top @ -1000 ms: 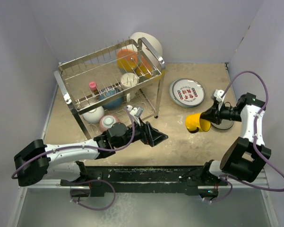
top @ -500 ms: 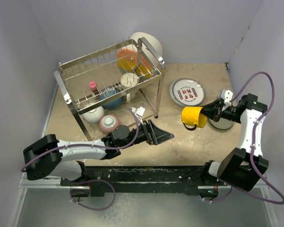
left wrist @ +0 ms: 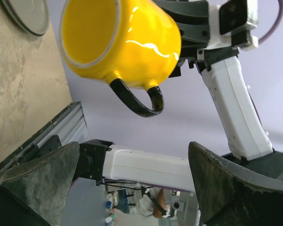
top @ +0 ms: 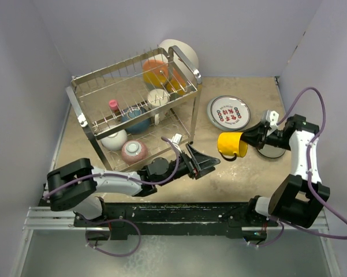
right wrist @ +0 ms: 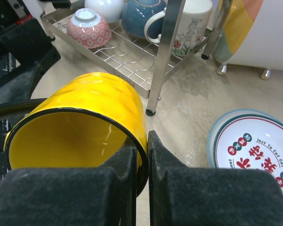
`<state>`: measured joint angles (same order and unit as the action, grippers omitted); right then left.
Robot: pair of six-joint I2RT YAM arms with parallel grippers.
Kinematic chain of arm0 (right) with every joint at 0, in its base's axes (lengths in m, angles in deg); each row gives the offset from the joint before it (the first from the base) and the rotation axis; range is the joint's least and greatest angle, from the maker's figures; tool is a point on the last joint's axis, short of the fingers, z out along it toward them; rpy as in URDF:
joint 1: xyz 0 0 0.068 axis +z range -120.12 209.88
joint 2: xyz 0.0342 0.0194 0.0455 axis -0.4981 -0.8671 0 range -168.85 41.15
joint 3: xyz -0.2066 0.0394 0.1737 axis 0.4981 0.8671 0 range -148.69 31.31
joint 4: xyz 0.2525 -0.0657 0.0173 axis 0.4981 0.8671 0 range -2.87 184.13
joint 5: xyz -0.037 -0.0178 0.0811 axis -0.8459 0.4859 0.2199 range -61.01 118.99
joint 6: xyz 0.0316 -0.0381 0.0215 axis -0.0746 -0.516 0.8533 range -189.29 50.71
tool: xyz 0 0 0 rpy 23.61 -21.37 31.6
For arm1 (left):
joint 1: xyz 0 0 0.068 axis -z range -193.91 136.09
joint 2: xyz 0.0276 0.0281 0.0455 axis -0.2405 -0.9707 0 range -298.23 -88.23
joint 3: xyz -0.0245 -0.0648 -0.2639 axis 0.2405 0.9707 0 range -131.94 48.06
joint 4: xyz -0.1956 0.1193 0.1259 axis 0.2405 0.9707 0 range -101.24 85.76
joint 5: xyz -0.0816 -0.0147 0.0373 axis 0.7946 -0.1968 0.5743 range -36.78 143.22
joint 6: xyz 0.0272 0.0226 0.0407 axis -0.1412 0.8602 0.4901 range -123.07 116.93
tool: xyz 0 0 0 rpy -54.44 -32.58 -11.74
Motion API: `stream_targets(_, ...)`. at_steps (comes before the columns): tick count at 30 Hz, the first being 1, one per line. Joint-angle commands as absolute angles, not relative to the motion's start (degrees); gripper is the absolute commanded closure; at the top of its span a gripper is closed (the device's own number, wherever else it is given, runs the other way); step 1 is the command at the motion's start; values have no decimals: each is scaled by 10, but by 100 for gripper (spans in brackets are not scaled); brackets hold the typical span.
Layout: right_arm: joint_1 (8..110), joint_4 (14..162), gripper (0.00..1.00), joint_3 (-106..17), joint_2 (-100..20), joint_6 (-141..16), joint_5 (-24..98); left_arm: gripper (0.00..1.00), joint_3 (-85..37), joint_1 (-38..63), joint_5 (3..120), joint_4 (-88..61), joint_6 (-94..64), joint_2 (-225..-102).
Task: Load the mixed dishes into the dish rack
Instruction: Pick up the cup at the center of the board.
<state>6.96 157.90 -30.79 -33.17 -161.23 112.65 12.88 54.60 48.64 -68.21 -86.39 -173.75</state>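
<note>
My right gripper is shut on the rim of the yellow cup and holds it on its side above the table, black handle down; it also shows in the right wrist view and the left wrist view. My left gripper is open and empty, just left of and below the cup, pointing at it. The chrome dish rack stands at back left with a white bowl, a red-patterned bowl, a dark blue bowl and a mug in it.
A red-lettered white plate lies right of the rack. A grey plate lies under my right arm. Orange dishes and a small pink piece sit on the rack's upper tier. A large white plate leans behind the rack.
My right gripper has lifted the yellow cup and carried it left toward the centre. My left gripper has reached right toward the cup.
</note>
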Motion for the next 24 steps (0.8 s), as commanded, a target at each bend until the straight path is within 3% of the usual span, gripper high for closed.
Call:
stream_targets(1,71,1600,100,-306,-321,-1625,1246,1,86,566,453,-727,-974,-1767)
stream_targets(9,71,1599,100,-295,-300,-1638,1246,4,42,592,397,-701,-1083,-1815)
stream_targets(24,72,1599,100,-281,-278,-1646,1246,34,-19,594,349,-716,-1204,-1888)
